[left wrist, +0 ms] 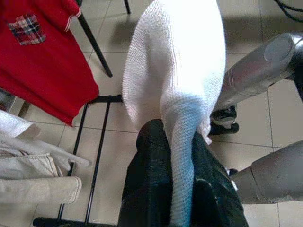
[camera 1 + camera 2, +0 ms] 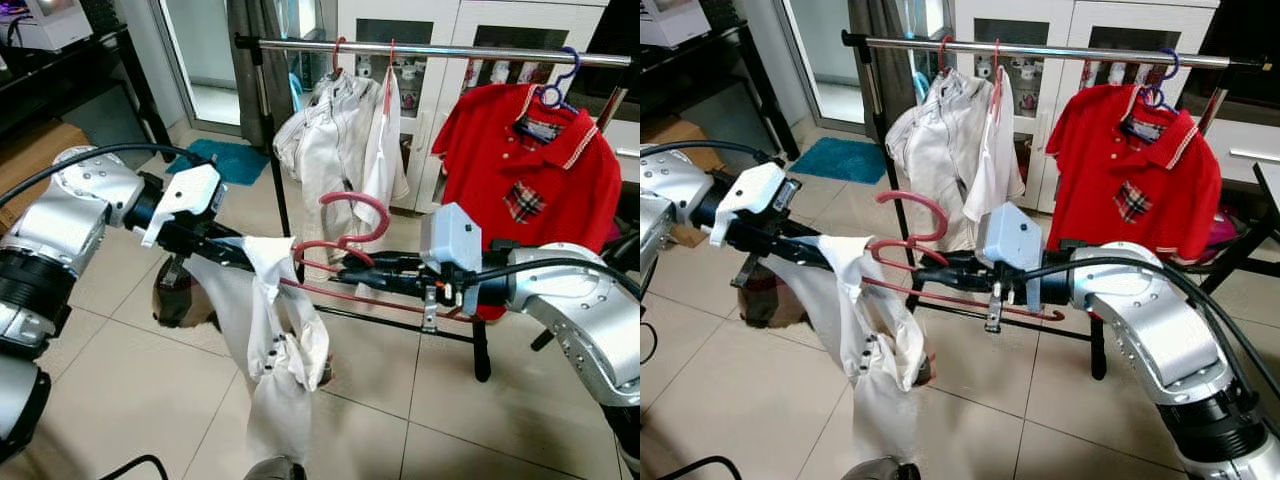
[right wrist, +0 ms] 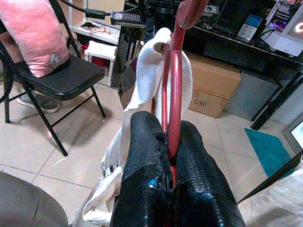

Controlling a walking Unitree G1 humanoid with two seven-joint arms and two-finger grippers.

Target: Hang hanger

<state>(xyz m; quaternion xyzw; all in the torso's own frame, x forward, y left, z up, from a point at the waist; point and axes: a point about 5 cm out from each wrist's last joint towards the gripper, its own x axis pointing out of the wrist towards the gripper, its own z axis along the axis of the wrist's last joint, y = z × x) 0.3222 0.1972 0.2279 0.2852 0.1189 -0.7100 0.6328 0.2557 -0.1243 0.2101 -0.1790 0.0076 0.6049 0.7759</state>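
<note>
Item: red hanger (image 2: 345,245), thin wire or slim plastic by the look, hook curled upward, carrying a white garment (image 2: 275,330) half-threaded on 1 shoulder. Held in the air in front of the clothes rail (image 2: 430,48), below rail height, between both arms.

Holders: right gripper (image 3: 170,156), both fingers clamped on the hanger's red bars near the neck. Left gripper (image 1: 177,170), fingers pinched shut on a fold of the white garment, fabric bunched between them and draping away toward the floor.

Handling, judged: hanger light and fairly stiff, though narrow bars likely to twist or pivot in a 2-finger pinch; smooth finish probably a little slippery. Garment soft, limp, light, prone to sliding off the free shoulder when tilted. Buttons visible low on the cloth, weight hanging to 1 side, so load likely lopsided.

Best hold, judged: close under the hook at the neck, where the bars meet and turning is least; hook kept free to pass over the rail.

Also on rail: white shirts (image 2: 335,130) on 2 red hangers, red polo shirt (image 2: 530,160) on a blue hanger. Open stretch of rail between them as a likely landing place.
</note>
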